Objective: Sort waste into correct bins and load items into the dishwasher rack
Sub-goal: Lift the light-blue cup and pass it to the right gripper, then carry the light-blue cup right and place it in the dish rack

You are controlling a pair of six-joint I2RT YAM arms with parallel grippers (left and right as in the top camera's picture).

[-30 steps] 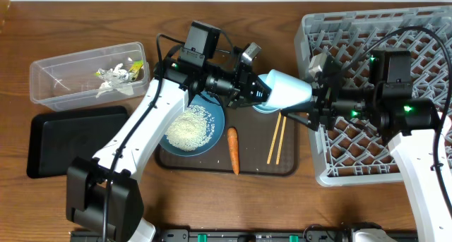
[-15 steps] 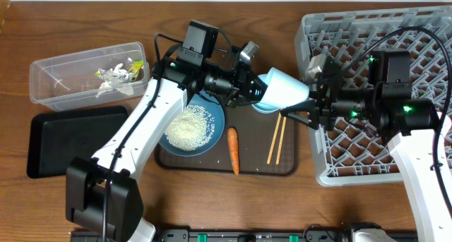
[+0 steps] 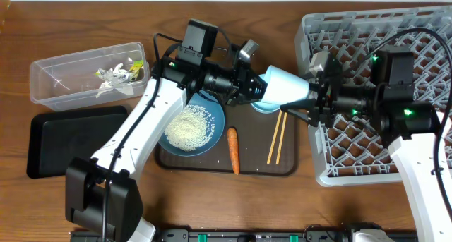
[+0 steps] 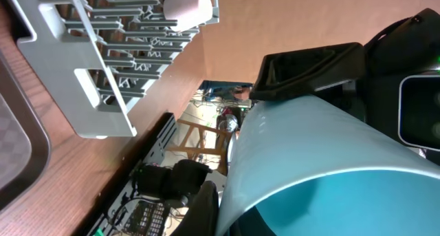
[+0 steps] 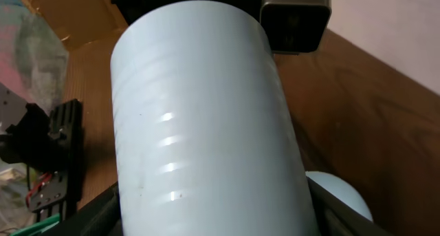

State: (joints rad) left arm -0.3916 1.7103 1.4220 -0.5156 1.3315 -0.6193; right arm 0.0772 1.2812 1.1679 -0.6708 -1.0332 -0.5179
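Note:
My left gripper is shut on the rim of the small light-blue cup and holds it sideways in the air above the saucer. My right gripper is open, its fingers on either side of the cup's base end. The cup fills the left wrist view and the right wrist view. The blue bowl holds white rice. The carrot and two chopsticks lie on the brown tray. The white-pink cup lies in the grey rack.
The clear tub at far left holds wrapper scraps. The black tray lies in front of it. The rack's near corner shows in the left wrist view.
The cup has kept its tilt and hardly moved. My right gripper has hardly moved, still around the cup's base.

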